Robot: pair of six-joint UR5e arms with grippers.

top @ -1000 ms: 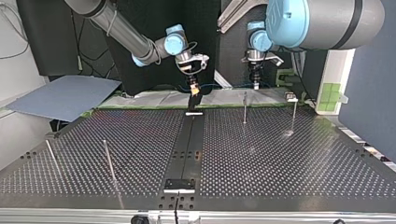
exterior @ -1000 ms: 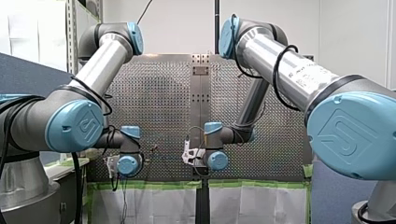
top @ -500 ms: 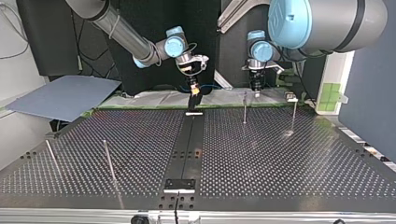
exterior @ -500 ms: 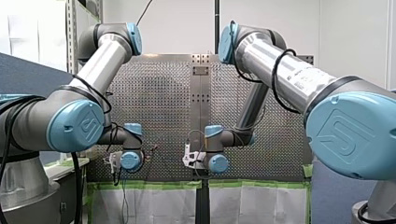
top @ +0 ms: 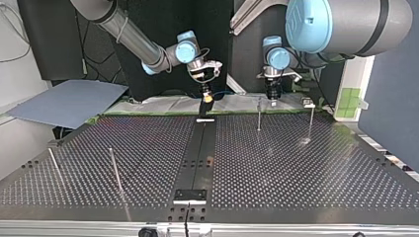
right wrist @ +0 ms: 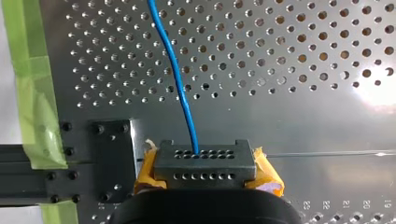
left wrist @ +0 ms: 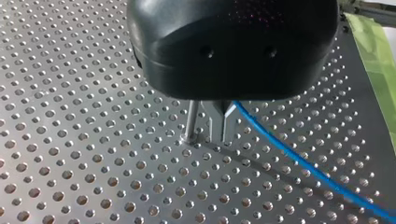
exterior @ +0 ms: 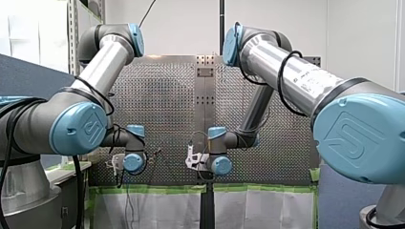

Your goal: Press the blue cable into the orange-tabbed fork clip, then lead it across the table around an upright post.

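Observation:
The blue cable (left wrist: 299,161) runs out from between the metal fingers of my left gripper (left wrist: 223,135), which is shut on it just above the perforated plate. A thin upright post (left wrist: 190,121) stands right beside those fingers. In the top view my left gripper (top: 272,100) hangs by that post (top: 259,114) near the far edge. My right gripper (right wrist: 204,156), a grey block flanked by orange-yellow pads, is shut on the blue cable (right wrist: 180,84), which leads away ahead of it. In the top view my right gripper (top: 205,98) hovers over the centre rail's far end. I cannot pick out the fork clip.
More upright posts stand at the top view's right (top: 311,121) and left (top: 114,170). A black centre rail (top: 200,148) splits the table. A grey sheet (top: 69,101) lies beyond the far left corner. Green tape (right wrist: 28,79) lines the table's edge beside my right gripper.
My left gripper has risen slightly and shifted slightly toward the top view's right, ending beside the post. My right gripper has edged a little the same way. Both stay shut.

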